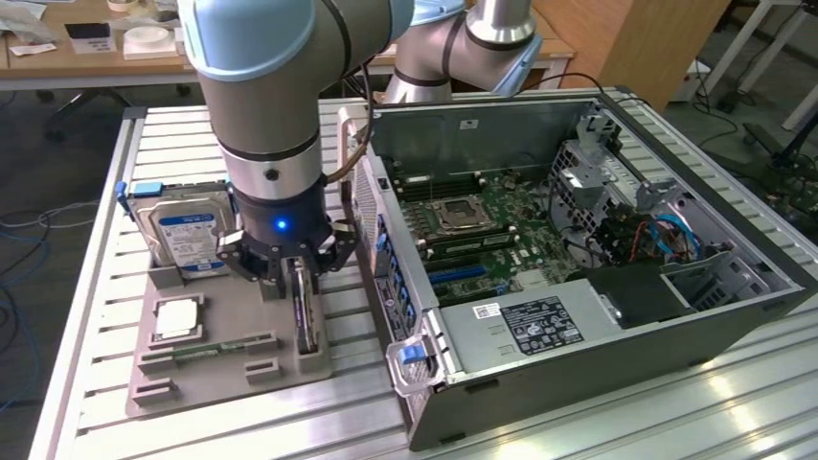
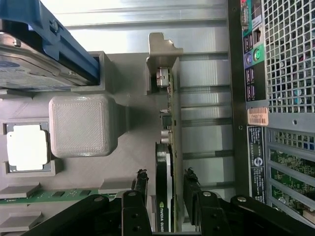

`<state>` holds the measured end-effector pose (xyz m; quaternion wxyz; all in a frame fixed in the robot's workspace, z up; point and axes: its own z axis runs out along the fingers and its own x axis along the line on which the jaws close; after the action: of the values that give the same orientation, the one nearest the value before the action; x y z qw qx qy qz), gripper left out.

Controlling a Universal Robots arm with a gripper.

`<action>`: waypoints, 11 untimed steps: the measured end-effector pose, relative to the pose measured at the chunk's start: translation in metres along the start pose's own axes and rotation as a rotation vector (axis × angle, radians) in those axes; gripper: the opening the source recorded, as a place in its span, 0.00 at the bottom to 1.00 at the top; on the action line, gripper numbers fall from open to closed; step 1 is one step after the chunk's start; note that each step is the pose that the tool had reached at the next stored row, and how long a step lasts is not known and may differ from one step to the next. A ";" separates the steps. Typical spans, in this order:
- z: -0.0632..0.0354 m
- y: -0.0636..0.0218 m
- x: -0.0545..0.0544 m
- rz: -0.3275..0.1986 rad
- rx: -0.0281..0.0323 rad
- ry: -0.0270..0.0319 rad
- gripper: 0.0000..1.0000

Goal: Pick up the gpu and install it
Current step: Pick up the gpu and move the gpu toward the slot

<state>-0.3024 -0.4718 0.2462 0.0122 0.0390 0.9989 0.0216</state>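
Plainly we are at the pick-up. On the tabletop (image 1: 167, 144), in the exterior view, the open computer case (image 1: 614, 316) lies at three o'clock of the grey holder tray (image 1: 211, 381). The gpu (image 2: 163, 162) stands on edge along that tray's three-o'clock side. Our gripper (image 1: 284, 271) straddles it, released, with slim gaps either side. We judge that closing calls for staying square to the card's faces.

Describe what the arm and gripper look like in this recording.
The arm is a thick silver-grey tube with pale blue joint caps. Its wrist section is black, with a small blue light glowing on it, and a thin cable runs down alongside. The gripper is black, built of bolted linkage bars with two slim fingers.
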 end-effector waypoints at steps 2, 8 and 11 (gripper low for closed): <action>0.0011 0.0001 0.000 0.000 -0.0002 -0.0002 0.43; 0.0036 0.0001 0.000 0.000 0.0001 0.0001 0.43; 0.0063 0.0000 0.000 0.000 0.0000 0.0000 0.43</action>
<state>-0.3025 -0.4715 0.2400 0.0122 0.0389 0.9989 0.0217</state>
